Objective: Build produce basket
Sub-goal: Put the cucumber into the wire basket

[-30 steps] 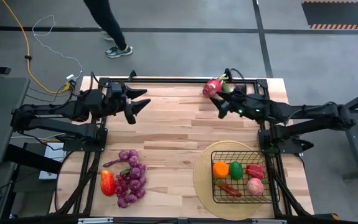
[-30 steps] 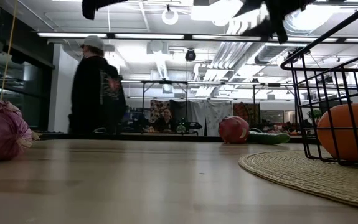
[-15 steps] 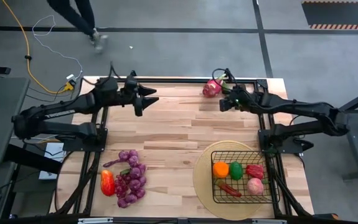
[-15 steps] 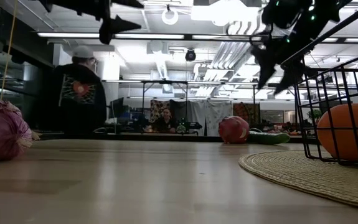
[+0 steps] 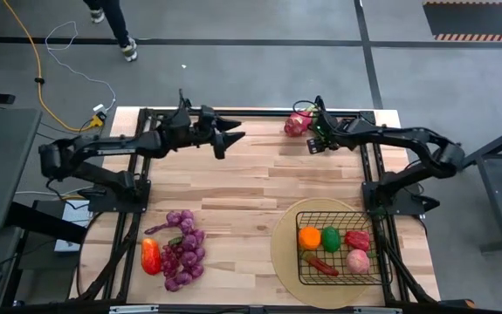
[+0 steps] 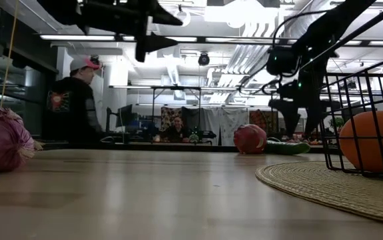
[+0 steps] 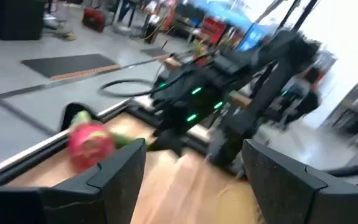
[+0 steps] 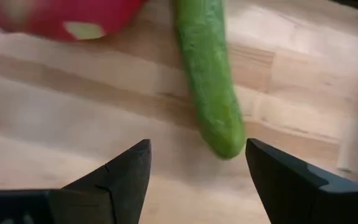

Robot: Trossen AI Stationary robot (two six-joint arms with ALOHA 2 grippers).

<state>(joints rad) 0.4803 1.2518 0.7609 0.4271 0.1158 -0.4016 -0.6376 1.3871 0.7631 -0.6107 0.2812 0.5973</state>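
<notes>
A pink dragon fruit and a green cucumber lie on the wood at the table's far edge, right of centre. My right gripper hangs open just above them, tipped down, its fingers either side of the cucumber's near end without touching it. My left gripper is open and level above the far middle of the table, pointing toward the right arm. The black wire basket stands on a round woven mat at the near right and holds an orange and other produce. Purple onions and a red pepper lie near left.
A black frame rail runs along the table's far edge behind the dragon fruit. The middle of the table is bare wood. A person walks on the floor beyond the table's far left corner. The woven mat reaches past the basket on all sides but the right.
My right gripper has come down and tipped from nearly level to pointing steeply down, ending over the cucumber by the dragon fruit. My left gripper has travelled toward the table's right edge along the far side and sunk a little. Both stay open. The person has walked on.
</notes>
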